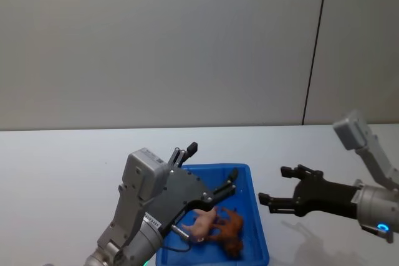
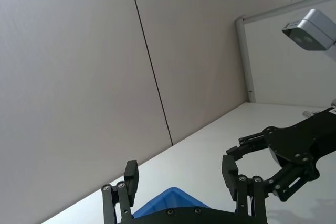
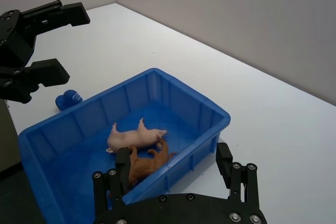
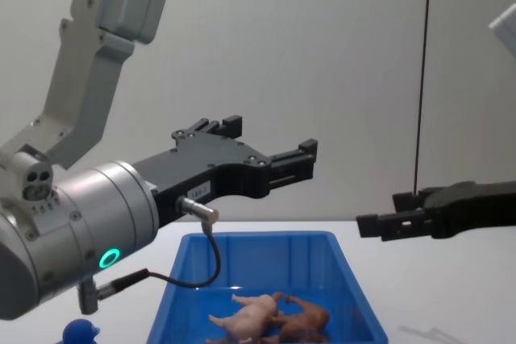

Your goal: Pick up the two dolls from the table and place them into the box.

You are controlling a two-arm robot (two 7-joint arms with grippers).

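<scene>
We count one pig (image 3: pixel 134 136) and one lion (image 3: pixel 147 163), two in all, both inside the box (image 3: pixel 126 98). They lie on their sides, touching, on the box floor at the end nearer the robot, with the pig left of the lion. There is one box, sitting on the surface (image 3: pixel 262 119).

There are two grippers. The left gripper (image 4: pixel 268 136) hangs above the box, jaws wide and holding nothing. The right gripper (image 1: pixel 275 185) hangs over the surface just right of the box, jaws wide too, empty.

The right wrist view adds one small blue item (image 3: pixel 68 99) on the surface beside the box, on its left side. The chest view catches the same item at its lower left corner. The left wrist view gives us a box corner, with the right gripper to the right of it over the surface. The head view gives the clearest look at the gap between the box and the right gripper.
</scene>
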